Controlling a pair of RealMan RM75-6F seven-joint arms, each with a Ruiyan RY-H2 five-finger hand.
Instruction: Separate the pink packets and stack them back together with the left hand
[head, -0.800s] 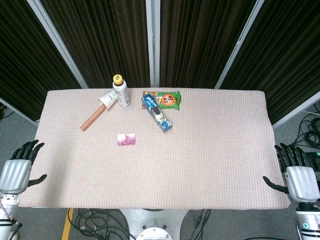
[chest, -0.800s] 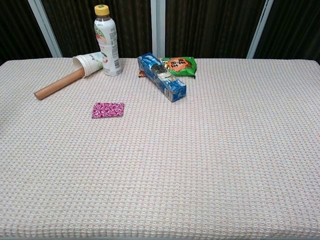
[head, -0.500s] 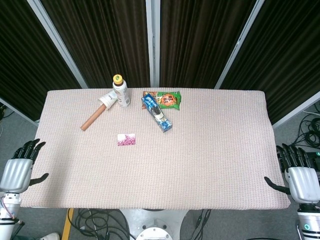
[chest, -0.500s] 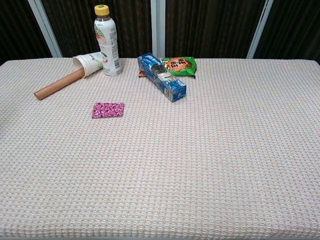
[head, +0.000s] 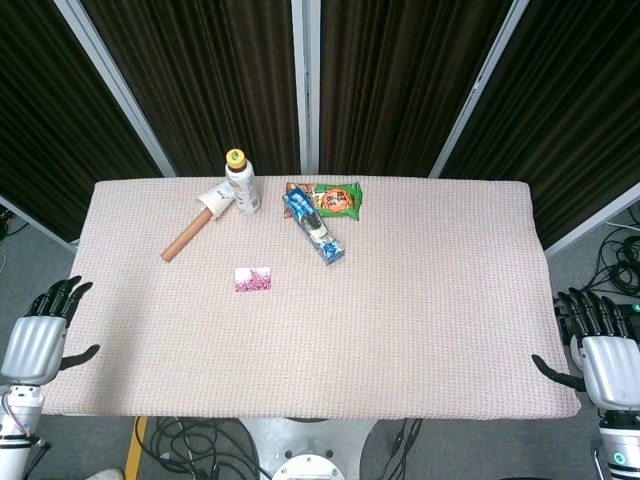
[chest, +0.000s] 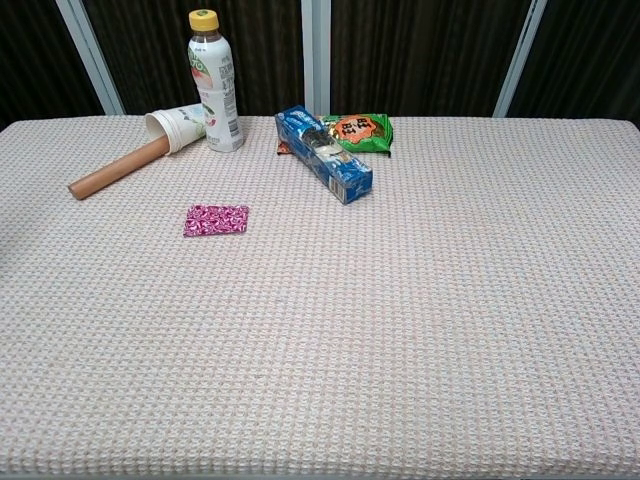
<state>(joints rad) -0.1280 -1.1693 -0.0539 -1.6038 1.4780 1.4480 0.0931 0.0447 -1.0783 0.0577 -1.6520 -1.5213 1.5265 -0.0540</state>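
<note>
Pink packets (head: 253, 279) mid-table, left hand (head: 34, 344) off near-left edge, fingers spread

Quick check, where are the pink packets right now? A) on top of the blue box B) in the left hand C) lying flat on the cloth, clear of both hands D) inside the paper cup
C: the pink packets lie flat on the table cloth, with the left hand open by the table's near left corner and the right hand open by its near right corner.

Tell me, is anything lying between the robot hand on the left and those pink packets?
Nothing visible does. The left robot hand hangs open off the table's near-left edge, and only bare tablecloth lies between it and the pink packets. The brown tube, cup and bottle sit farther back, off that path.
</note>
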